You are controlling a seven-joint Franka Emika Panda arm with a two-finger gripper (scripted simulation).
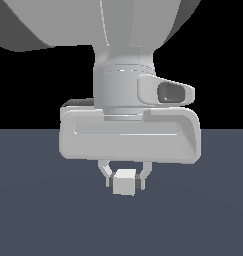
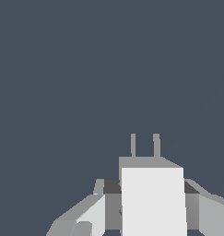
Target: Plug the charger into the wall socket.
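The charger (image 1: 124, 182) is a small off-white cube held between my two fingers, below the large white hand body. My gripper (image 1: 125, 179) is shut on it, one finger on each side. In the wrist view the charger (image 2: 152, 198) shows as a white block between the fingers (image 2: 92, 212), with two thin grey prongs (image 2: 144, 145) sticking out of its far face. The wall socket is out of view in both frames.
A flat dark blue-grey floor (image 1: 43, 210) fills the lower half of the exterior view and the whole background of the wrist view. The arm's large white links (image 1: 123, 30) fill the upper part of the exterior view.
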